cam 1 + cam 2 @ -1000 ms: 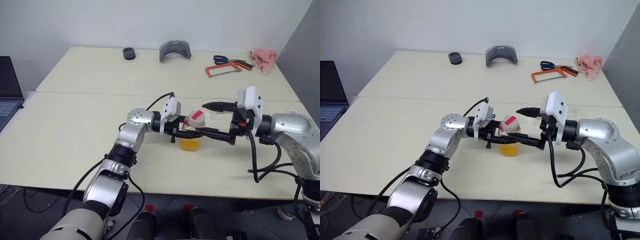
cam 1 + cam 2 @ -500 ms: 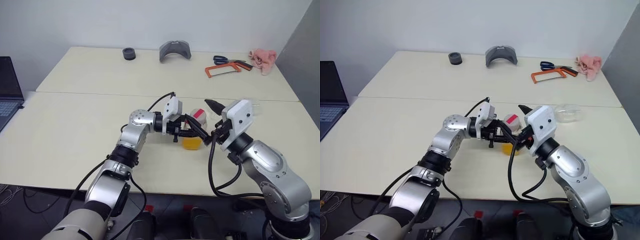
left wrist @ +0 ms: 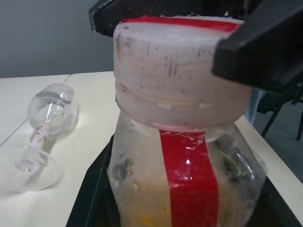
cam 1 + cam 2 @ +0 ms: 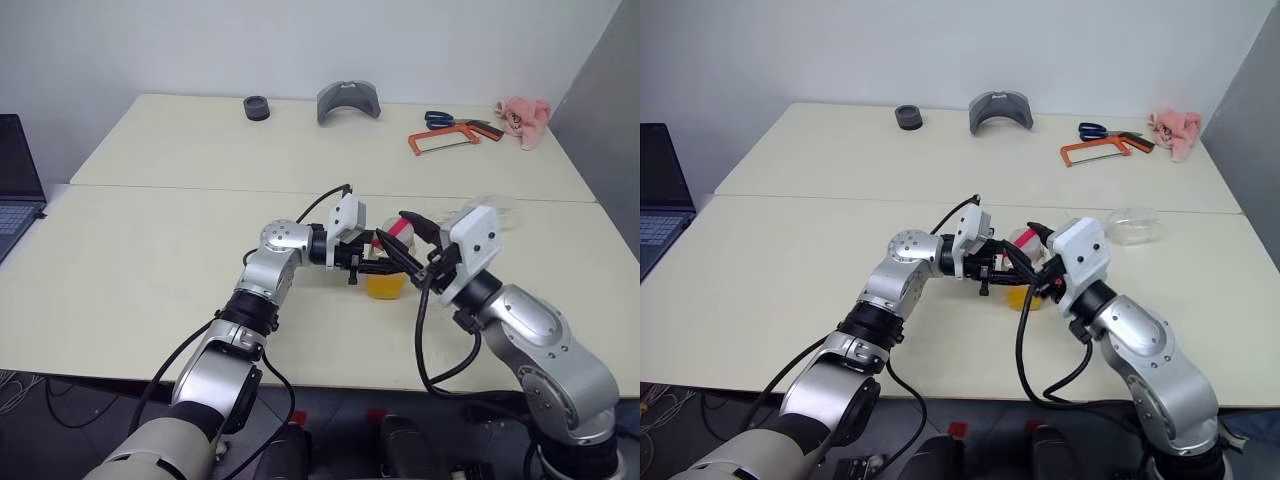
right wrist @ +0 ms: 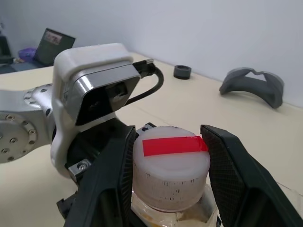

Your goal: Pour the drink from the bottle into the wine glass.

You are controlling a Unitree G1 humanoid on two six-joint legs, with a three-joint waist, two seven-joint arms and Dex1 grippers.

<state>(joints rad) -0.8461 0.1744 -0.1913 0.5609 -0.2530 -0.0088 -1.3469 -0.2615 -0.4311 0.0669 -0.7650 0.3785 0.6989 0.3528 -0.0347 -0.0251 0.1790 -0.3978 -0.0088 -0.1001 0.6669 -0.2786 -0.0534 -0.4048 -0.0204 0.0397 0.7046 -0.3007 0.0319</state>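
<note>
The bottle [image 4: 386, 272] stands upright just above the table, with orange drink [image 4: 384, 287] in its lower part and a red label strip [image 3: 187, 175]. My left gripper [image 4: 393, 268] is shut on its body from the left. The red-and-white cap [image 5: 170, 165] sits between the two fingers of my right gripper [image 5: 170, 158], which press on it from both sides. The wine glass [image 4: 1135, 225] lies on its side on the table behind my right arm, and the same wine glass [image 3: 47, 113] shows beside the bottle.
Along the far table lie a black ring [image 4: 257, 107], a grey curved piece [image 4: 350, 100], an orange hacksaw [image 4: 450, 140], scissors [image 4: 445, 118] and a pink cloth [image 4: 527, 118]. A laptop [image 4: 15, 180] stands at the left edge. A seam joins the two tables.
My right arm swung in from the right, and its open fingers came around the cap and closed onto it. The left gripper and the bottle stayed put.
</note>
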